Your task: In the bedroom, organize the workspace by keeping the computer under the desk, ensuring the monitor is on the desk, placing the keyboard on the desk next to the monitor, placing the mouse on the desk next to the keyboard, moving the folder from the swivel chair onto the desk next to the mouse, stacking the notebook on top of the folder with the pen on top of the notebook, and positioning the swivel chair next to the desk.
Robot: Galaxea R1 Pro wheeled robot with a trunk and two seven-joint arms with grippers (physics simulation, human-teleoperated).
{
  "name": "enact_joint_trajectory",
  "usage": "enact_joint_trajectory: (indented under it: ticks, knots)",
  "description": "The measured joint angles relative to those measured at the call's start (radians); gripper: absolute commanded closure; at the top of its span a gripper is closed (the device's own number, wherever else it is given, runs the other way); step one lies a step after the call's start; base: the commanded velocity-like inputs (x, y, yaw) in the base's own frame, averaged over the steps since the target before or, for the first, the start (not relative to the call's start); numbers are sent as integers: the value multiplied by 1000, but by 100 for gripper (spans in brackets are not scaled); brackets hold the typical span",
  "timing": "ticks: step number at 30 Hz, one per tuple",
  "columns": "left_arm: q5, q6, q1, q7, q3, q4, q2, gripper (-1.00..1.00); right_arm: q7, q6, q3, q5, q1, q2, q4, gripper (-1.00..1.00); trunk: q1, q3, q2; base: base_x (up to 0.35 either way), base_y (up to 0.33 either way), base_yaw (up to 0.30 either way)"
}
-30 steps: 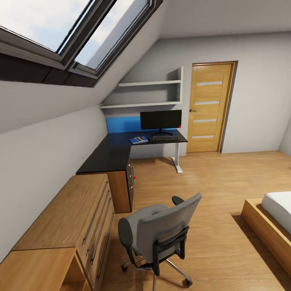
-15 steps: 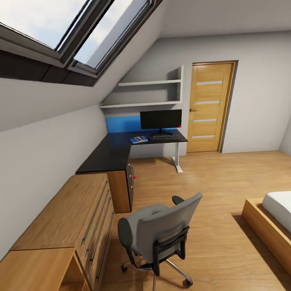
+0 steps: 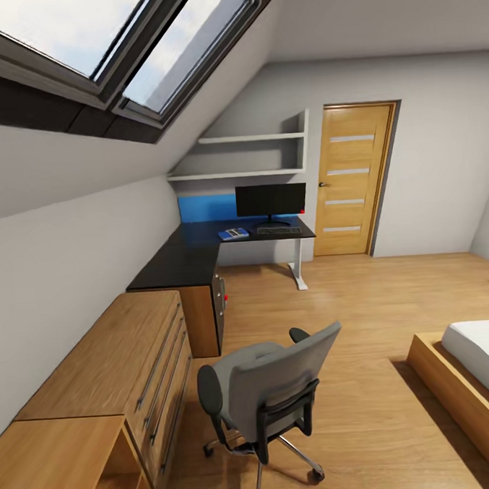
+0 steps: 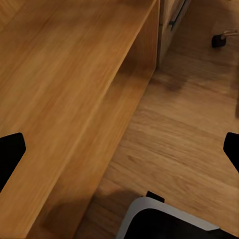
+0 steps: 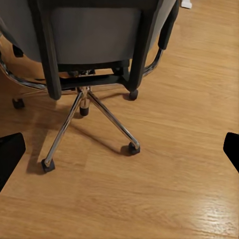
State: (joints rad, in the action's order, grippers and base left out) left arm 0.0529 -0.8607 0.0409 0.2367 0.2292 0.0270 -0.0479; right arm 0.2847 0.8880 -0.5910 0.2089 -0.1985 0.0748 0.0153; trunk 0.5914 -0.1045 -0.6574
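Overhead, monitor (image 3: pixel 271 200) tops desk (image 3: pixel 180 263) (wrist: chair casters (image 5: pixel 133 148)).

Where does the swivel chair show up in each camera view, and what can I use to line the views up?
Head view: the swivel chair stands low in the middle, seen from behind, away from the desk.
Left wrist view: one black caster near the light wooden drawer unit.
Right wrist view: its backrest and chrome base across the upper half.
Shared landmark: the wooden floor.
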Motion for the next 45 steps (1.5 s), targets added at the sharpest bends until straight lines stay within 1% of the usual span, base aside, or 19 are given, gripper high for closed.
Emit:
enact_joint_trajectory:
  ticks: [45]
  knots:
    - [0,-1,0,0,0,0,0,-100,0,-1,0,0,0,0,0,-100,173,-141,-316,0,0,0]
